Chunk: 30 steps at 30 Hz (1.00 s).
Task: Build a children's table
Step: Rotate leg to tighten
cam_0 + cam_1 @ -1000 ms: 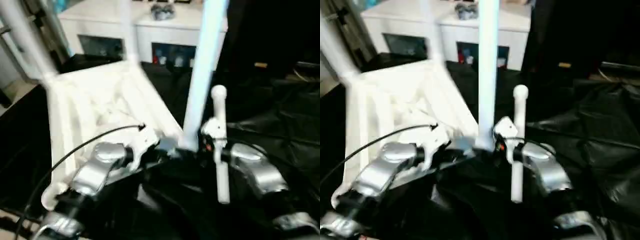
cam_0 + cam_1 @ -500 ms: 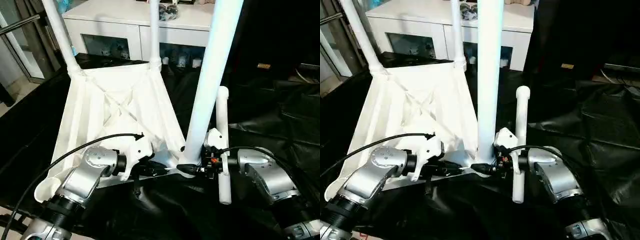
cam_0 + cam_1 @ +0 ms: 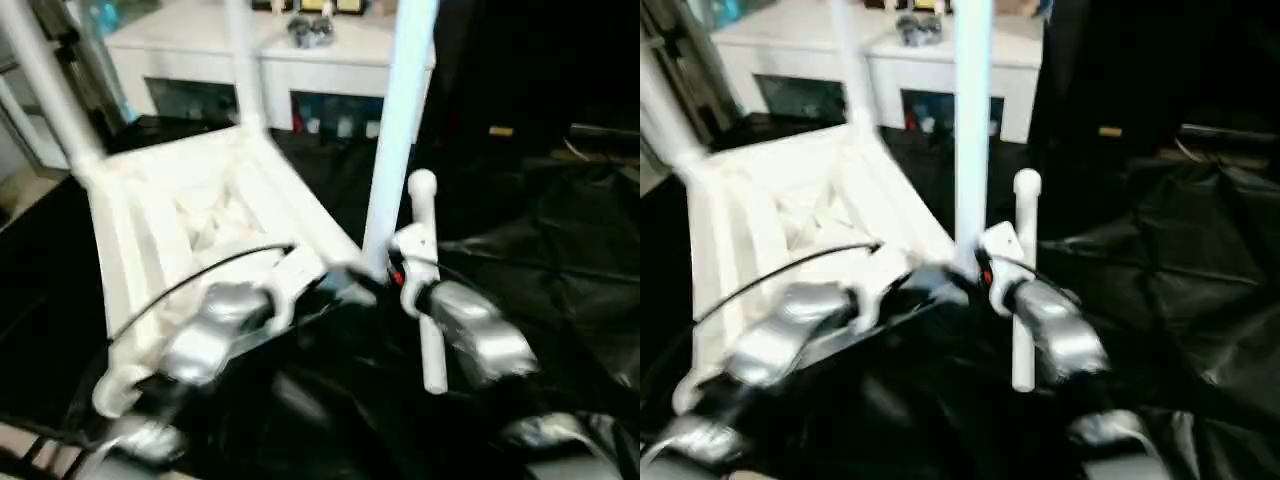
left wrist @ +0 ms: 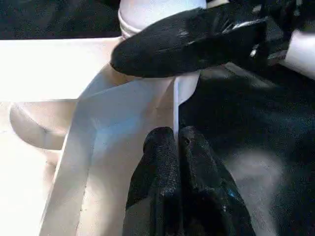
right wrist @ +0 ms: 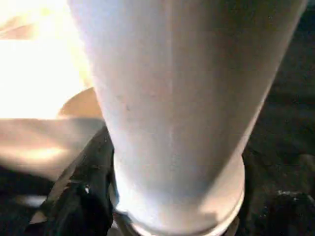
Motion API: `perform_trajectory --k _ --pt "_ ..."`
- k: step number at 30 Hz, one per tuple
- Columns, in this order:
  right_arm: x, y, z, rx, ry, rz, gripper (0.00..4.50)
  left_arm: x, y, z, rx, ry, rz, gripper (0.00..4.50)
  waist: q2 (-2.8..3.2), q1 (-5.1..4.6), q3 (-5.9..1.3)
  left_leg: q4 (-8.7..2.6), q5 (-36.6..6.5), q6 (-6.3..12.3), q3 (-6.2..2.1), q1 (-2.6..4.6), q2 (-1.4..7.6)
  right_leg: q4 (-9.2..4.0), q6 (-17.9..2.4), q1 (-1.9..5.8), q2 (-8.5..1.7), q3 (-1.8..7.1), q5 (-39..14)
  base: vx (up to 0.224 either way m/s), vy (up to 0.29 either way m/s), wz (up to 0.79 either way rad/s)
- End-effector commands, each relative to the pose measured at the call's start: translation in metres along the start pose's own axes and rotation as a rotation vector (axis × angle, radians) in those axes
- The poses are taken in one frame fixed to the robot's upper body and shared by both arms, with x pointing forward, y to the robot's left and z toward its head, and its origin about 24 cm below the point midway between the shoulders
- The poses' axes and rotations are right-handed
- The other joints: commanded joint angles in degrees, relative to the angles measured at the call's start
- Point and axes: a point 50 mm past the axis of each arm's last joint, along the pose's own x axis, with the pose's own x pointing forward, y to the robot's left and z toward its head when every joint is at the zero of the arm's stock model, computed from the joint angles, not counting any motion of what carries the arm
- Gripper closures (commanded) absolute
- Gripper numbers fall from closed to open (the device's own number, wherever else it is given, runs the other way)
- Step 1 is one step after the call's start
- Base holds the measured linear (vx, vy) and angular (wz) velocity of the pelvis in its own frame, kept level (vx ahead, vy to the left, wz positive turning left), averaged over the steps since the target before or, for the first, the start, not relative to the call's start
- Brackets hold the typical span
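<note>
The white tabletop (image 3: 200, 200) lies upside down, ribs up, on black cloth. Legs stand in its far left socket (image 3: 45, 90), its far socket (image 3: 240, 60) and its near right socket (image 3: 395, 150). The near left socket (image 3: 115, 385) is open. My left gripper (image 4: 176, 135) is shut on the tabletop's thin edge beside the near right corner. My right gripper (image 3: 375, 272) sits at the base of the near right leg (image 5: 177, 98). One black finger (image 4: 187, 42) lies across that leg's foot, and another (image 5: 88, 196) presses its side.
A white tube (image 3: 427, 300) lies beneath my right wrist. A white cabinet with glass doors (image 3: 330, 60) stands behind the table. Crumpled black cloth (image 3: 560, 250) covers the floor to the right.
The whole picture has shifted and blurred as the head moved. Both grippers stay at the same near right corner. The right fingers have drawn in around the leg.
</note>
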Motion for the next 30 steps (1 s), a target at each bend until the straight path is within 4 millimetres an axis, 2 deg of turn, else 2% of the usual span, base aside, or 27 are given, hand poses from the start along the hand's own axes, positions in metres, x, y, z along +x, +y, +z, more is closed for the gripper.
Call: perform_trajectory --k 1,3,4,6,7,12,13,14,19,22,24,29,30 --pt "0.006 0.025 -0.024 0.031 0.095 0.087 1.42 0.014 -0.015 0.023 0.02 -0.096 -0.061 4.5 -0.65 0.37 -2.41 -4.15 -10.91 1.65 -0.83 -0.13 2.11 -5.75 -8.87 1.95 -4.91 3.07 -19.42 0.0 0.0 0.0" --pt "0.007 0.028 -0.022 0.055 0.075 0.118 1.07 0.015 -0.019 0.024 0.027 -0.102 -0.083 4.5 -0.58 0.49 -2.52 -4.13 -9.97 2.24 -0.78 -0.3 2.18 -5.42 -9.54 2.06 -4.86 3.1 -16.52 0.0 0.0 0.0" --pt "0.007 0.029 -0.019 0.079 0.056 0.145 1.07 0.015 -0.022 0.023 0.038 -0.104 -0.108 4.5 -0.48 0.56 -2.53 -4.14 -9.38 2.5 -0.81 -0.42 2.18 -5.25 -9.9 2.17 -4.84 3.07 -15.11 0.0 0.0 0.0" --pt "0.007 0.028 -0.016 0.08 0.044 0.159 0.98 0.012 -0.024 0.02 0.048 -0.102 -0.132 4.5 -0.44 0.65 -2.57 -4.08 -9.37 2.93 -0.74 -0.37 2.19 -5.29 -10.21 2.2 -4.95 3.07 -14.63 0.0 0.0 0.0" --pt "0.005 0.025 -0.015 0.069 0.037 0.166 0.73 0.01 -0.024 0.018 0.052 -0.1 -0.146 4.5 -0.4 0.71 -2.6 -4.07 -9.18 3.0 -0.75 -0.38 2.25 -5.23 -10.41 2.19 -4.97 3.08 -14.36 0.0 0.0 0.0" --pt "-0.001 0.014 -0.01 0.027 0.02 0.202 0.53 0.002 -0.023 0.012 0.065 -0.096 -0.174 4.5 -0.35 0.95 -2.94 -3.81 -6.27 4.0 -0.72 -0.56 2.37 -4.47 -11.95 2.49 -4.9 3.02 -8.12 0.0 0.0 0.0" --pt "-0.008 0.006 -0.008 -0.035 0.022 0.264 0.27 -0.006 -0.021 0.007 0.071 -0.09 -0.197 4.5 -0.39 0.97 -2.97 -3.72 -5.36 4.34 -0.69 -0.69 2.3 -4.25 -12.43 2.64 -4.84 3.0 -6.21 0.0 0.0 0.0" --pt "-0.008 0.006 -0.008 -0.035 0.022 0.264 0.22 -0.006 -0.021 0.007 0.071 -0.09 -0.197 4.5 -0.38 1.0 -3.05 -3.56 -4.66 4.8 -0.7 -0.87 2.21 -3.99 -12.89 2.85 -4.87 2.95 -4.57 0.0 0.0 0.0" --pt "-0.033 -0.003 0.0 -0.139 0.029 0.472 0.07 -0.026 -0.017 -0.002 0.1 -0.075 -0.273 4.5 -0.62 1.36 -3.18 -3.28 -2.92 7.11 -0.51 -0.68 2.35 -3.48 -14.12 2.75 -4.65 2.98 0.56 0.0 0.0 0.0" --pt "-0.044 -0.005 0.001 -0.159 0.042 0.557 0.07 -0.034 -0.017 -0.005 0.108 -0.073 -0.31 4.5 -0.56 1.68 -3.17 -3.21 -2.8 7.58 -0.52 -0.53 2.57 -3.36 -14.42 2.67 -4.67 2.94 0.77 0.0 0.0 0.0" --pt "-0.048 -0.005 0.002 -0.171 0.043 0.587 0.07 -0.037 -0.018 -0.007 0.11 -0.069 -0.335 4.5 -0.58 1.73 -3.08 -3.24 -3.22 7.65 -0.53 -0.7 2.62 -3.29 -14.62 2.73 -4.65 2.88 0.67 0.0 0.0 0.0" --pt "-0.056 -0.007 0.002 -0.174 0.041 0.644 0.07 -0.046 -0.021 -0.012 0.118 -0.046 -0.392 4.5 -0.65 1.68 -2.94 -3.36 -5.17 6.47 -0.51 -0.58 2.55 -3.66 -14.15 2.62 -4.72 2.94 -3.54 0.0 0.0 0.0" --pt "-0.056 -0.007 0.002 -0.168 0.041 0.639 0.23 -0.046 -0.021 -0.013 0.117 -0.043 -0.396 4.5 -0.66 1.66 -2.97 -3.37 -5.05 6.41 -0.51 -0.55 2.55 -3.65 -14.16 2.63 -4.72 2.95 -3.55 0.0 0.0 0.0"
